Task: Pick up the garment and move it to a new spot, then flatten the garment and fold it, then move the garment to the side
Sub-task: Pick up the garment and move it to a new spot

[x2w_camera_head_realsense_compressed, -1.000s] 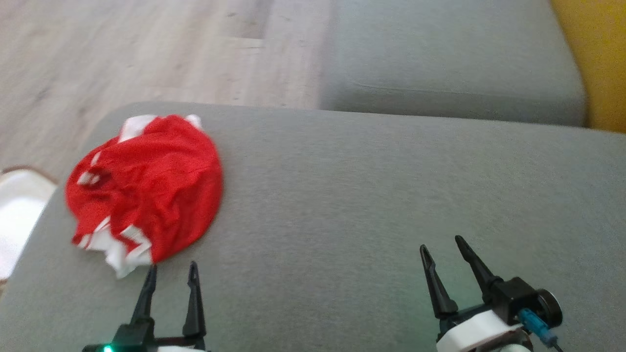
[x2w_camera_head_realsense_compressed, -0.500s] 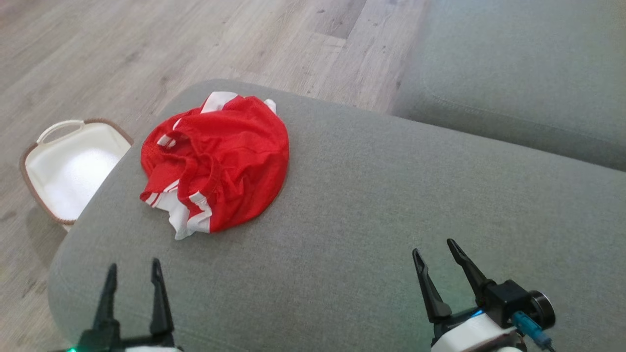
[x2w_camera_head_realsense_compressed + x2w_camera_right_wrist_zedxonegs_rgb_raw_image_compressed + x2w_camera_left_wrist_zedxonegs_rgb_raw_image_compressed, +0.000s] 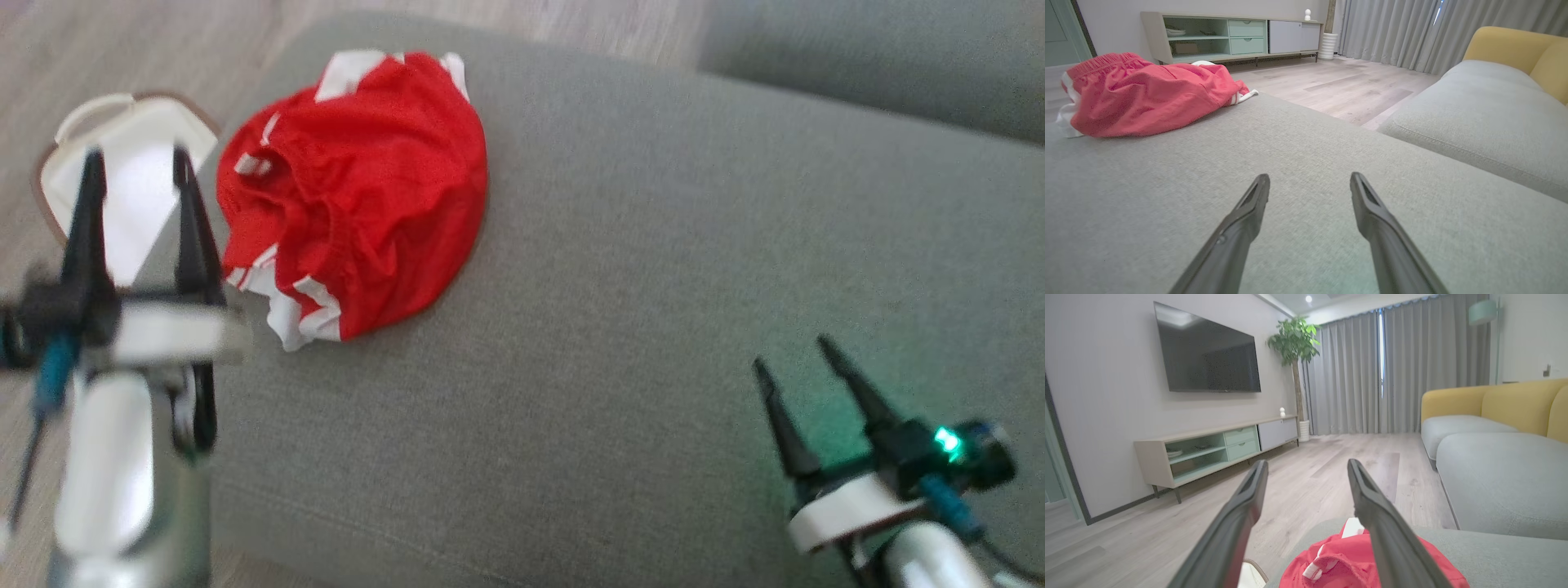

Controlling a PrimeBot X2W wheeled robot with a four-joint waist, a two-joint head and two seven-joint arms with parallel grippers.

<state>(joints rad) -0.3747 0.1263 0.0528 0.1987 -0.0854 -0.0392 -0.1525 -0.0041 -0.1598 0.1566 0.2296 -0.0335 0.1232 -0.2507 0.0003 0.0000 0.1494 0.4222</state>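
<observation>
We see a living room with a pale wooden floor [image 3: 122,41] and, before us, a wide grey cushion [image 3: 620,269]. At the far left a white basket [image 3: 90,110] with a brown rim stands on the floor, just beside the left edge of the cushion. In the head view the left gripper [image 3: 137,155] shows in front of this basket, somewhat blurred. Its two dark fingers stand apart and hold nothing.

Just to the right of it lies the garment [image 3: 367,188], red with white stripes, crumpled in a rounded heap on the left part of the cushion, near the far edge. Neither gripper touches it. In the left wrist view we see the garment low between the left fingers, which point out into the room, where a low cabinet [image 3: 1208,449] stands under a dark television [image 3: 1208,355].

The middle of the cushion is bare. At the lower right the right gripper [image 3: 790,353] hangs over this bare cloth, well apart from the garment. Its fingers are spread and they carry nothing, and a green light [image 3: 947,441] glows on its wrist. At the upper right a second grey cushion [image 3: 882,65] lies right against the far edge of the first, and the right wrist view shows a yellow backrest [image 3: 1506,45] behind it
</observation>
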